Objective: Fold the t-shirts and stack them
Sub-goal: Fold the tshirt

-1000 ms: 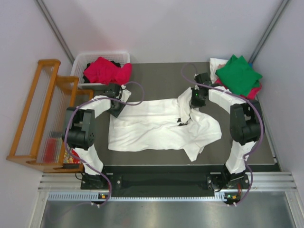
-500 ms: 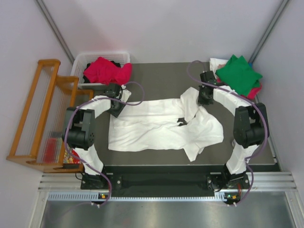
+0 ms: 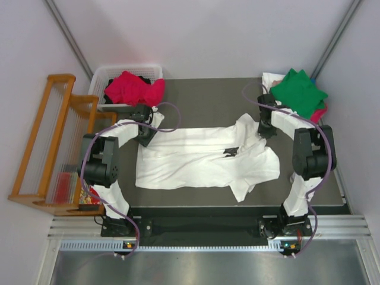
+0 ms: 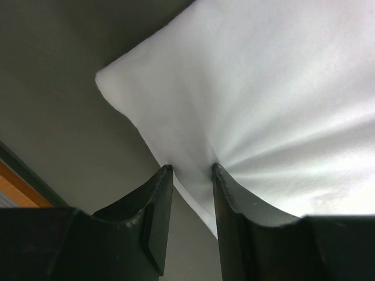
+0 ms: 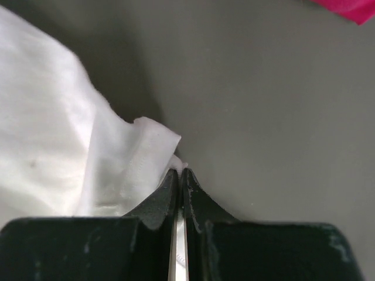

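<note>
The white t-shirt [image 3: 196,160] lies spread across the middle of the table [image 3: 202,98]. The left gripper [image 4: 192,171] is partly open at the shirt's far-left edge, with the cloth not gripped. The right gripper [image 5: 180,171] is pinched tight on a thin fold at the shirt's far-right edge. A green t-shirt [image 3: 298,92] rests at the far-right corner. A crimson-pink t-shirt [image 3: 133,88] lies in the basket [image 3: 101,74].

Left arm [image 3: 100,161] and right arm [image 3: 311,155]: white shells, bulky black joints, thin purple-grey cables [image 3: 176,113] looping alongside. Black tapered gripper fingers [image 5: 205,212], lightly scuffed with pale specks.
</note>
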Motion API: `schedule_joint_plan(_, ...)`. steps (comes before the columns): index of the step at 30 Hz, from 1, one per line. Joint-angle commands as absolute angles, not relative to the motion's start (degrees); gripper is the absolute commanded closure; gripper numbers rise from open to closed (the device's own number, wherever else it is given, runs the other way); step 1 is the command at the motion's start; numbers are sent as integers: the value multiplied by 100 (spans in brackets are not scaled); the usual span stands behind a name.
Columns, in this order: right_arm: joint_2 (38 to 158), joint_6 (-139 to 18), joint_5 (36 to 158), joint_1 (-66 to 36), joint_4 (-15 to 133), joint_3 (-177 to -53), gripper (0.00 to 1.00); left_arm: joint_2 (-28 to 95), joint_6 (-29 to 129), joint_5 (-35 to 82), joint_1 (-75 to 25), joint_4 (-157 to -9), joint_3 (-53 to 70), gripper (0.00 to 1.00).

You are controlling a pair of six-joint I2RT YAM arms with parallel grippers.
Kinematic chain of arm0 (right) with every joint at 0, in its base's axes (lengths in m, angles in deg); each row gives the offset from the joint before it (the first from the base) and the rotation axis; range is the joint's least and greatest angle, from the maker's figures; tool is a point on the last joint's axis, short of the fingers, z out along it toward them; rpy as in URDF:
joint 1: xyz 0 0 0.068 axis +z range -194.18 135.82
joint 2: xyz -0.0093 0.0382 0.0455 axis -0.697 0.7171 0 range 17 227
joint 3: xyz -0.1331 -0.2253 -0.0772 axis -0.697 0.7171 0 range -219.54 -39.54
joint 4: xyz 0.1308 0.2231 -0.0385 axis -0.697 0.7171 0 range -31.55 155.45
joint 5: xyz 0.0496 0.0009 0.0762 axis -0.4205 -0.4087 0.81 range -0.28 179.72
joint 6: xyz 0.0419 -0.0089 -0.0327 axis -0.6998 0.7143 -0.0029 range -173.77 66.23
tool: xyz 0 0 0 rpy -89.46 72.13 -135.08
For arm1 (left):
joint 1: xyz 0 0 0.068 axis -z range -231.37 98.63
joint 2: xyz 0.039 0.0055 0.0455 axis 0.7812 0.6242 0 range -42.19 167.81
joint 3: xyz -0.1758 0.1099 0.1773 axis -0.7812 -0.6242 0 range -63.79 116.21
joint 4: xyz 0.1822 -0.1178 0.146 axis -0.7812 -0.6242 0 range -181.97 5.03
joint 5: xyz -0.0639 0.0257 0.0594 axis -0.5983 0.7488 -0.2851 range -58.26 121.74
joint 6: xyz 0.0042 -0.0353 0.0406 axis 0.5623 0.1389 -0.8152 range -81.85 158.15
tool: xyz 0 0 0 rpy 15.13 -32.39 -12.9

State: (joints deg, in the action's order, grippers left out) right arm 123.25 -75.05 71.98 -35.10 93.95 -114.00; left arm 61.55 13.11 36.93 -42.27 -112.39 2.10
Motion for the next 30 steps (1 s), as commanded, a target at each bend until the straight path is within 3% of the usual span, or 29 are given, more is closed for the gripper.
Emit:
schedule_joint_plan(1,12598,-7478,6801,-3926,9360,-11486,100,6038,1213,3833,-4267,-11520,169,61)
schedule_joint_plan(13,13231,-7513,6924,-4374,9343,-11680,100,6046,1187,3833,-4267,-11503,134,62)
schedule_joint_plan(14,13240,-7522,6898,-4374,9360,-11680,89,6046,1196,3824,-4267,-11503,125,62)
schedule_joint_plan(15,13214,-7565,6758,-4374,9386,-11671,84,6038,1187,3824,-4267,-11494,125,62)
schedule_joint_plan(21,12792,-7776,6309,-4699,9510,-11531,86,6055,1204,3781,-4267,-11485,98,62)
schedule_joint_plan(23,12573,-7829,6274,-4735,9518,-11487,72,6064,1222,3763,-4267,-11468,98,62)
schedule_joint_plan(26,12152,-7855,6353,-4621,9483,-11276,62,6073,1248,3736,-4267,-11476,90,62)
schedule_joint_plan(27,12011,-7856,6388,-4551,9475,-11215,55,6073,1257,3745,-4267,-11476,98,62)
schedule_joint_plan(28,11879,-7838,6431,-4463,9440,-11136,37,6073,1257,3728,-4267,-11476,81,62)
schedule_joint_plan(30,11501,-7873,6449,-4155,9448,-10934,26,6064,1257,3719,-4267,-11476,81,62)
